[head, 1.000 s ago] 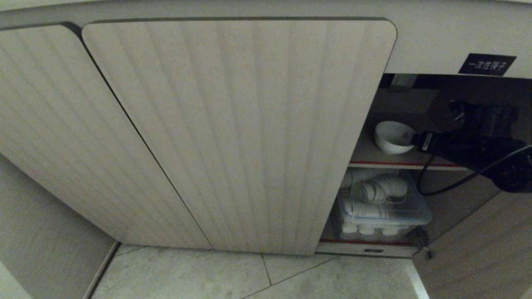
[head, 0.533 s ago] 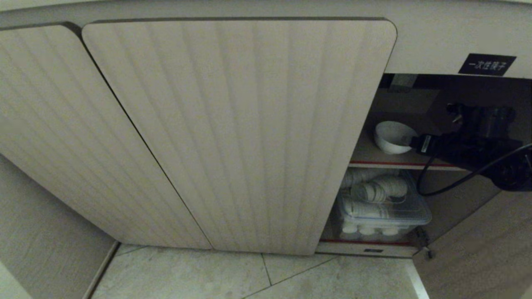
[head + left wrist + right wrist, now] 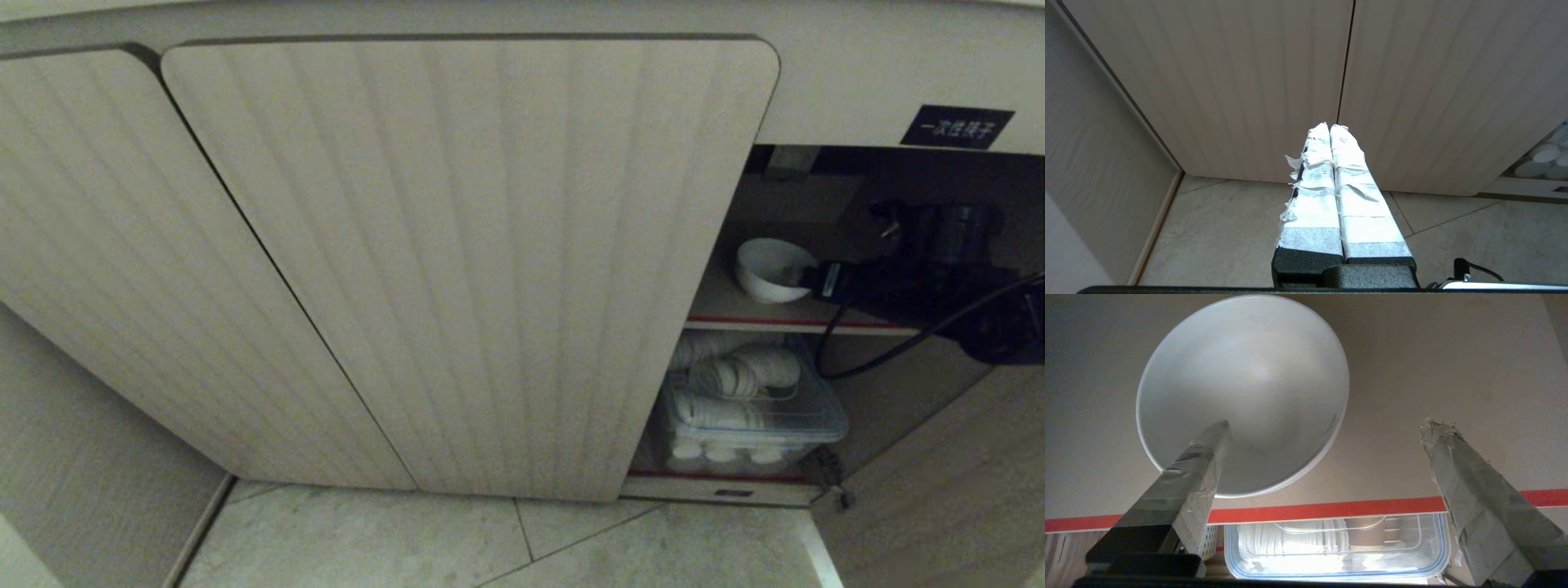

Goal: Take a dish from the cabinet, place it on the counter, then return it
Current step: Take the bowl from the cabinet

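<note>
Looking down from the head view, two ribbed beige doors of the cabinet [image 3: 469, 261] are seen shut, while the right compartment stands open below a black label [image 3: 957, 126] with white characters. On the red-edged shelf [image 3: 735, 321] the white bowl [image 3: 771, 268] is seen resting, with the right gripper [image 3: 804, 282] reaching in from the right, just at its rim. Sleeves of white cups [image 3: 743, 371] are stored in a clear lidded box [image 3: 755, 425] beneath the shelf.

From the left wrist view, the left gripper [image 3: 1329, 127] is shown with its taped fingers pressed together, held above the tiled floor [image 3: 1229, 232] before the closed doors.

From the right wrist view, the right gripper [image 3: 1327, 424] is shown with its jaws wide apart; one taped finger [image 3: 1188, 477] is seen in front of the bowl [image 3: 1249, 384], the other is kept well clear of it. The clear box [image 3: 1337, 547] is visible below the shelf's red edge [image 3: 1331, 509].
</note>
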